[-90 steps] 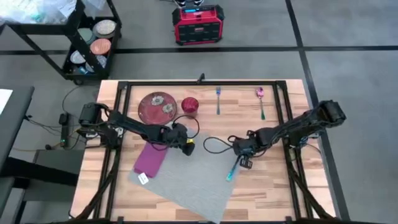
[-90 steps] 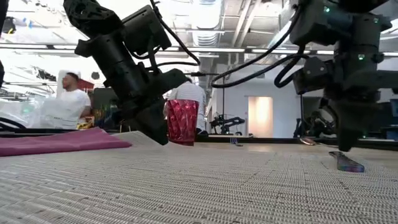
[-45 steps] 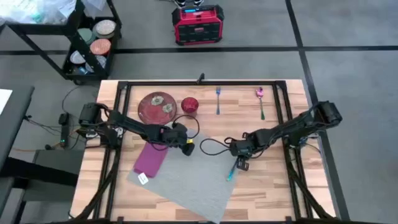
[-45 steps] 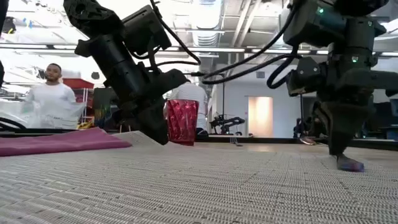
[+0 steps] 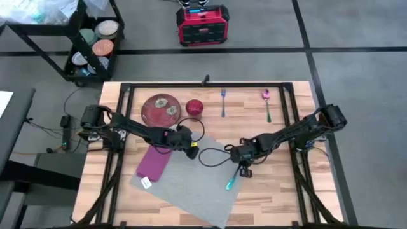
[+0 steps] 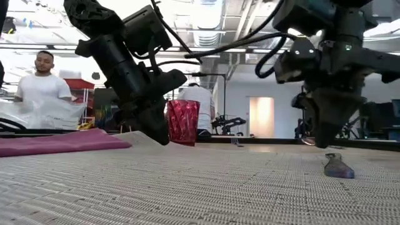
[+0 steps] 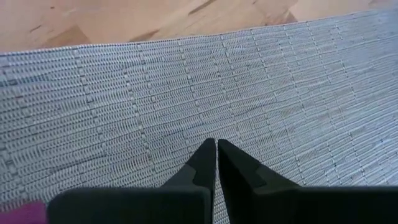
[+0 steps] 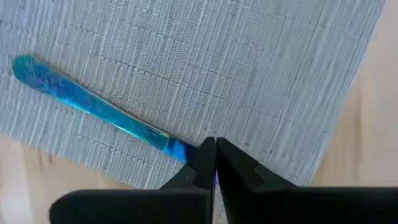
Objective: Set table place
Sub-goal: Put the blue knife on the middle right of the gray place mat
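Right claw (image 8: 215, 163) — closed and empty above blue utensil (image 8: 93, 110) lying over the place (image 8: 249, 68).

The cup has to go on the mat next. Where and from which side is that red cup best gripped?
Grip the red cup across its rim from above: it stands upright, mouth open. Keep the fingers off its plate side, since the plate sits close beside it. The left claw, on the mat, is nearer.

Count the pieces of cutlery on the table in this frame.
3. A blue fork and a pink-headed spoon lie on bare wood at the far edge; an iridescent blue utensil lies on the grey placemat, beneath the right gripper. None appear hidden.
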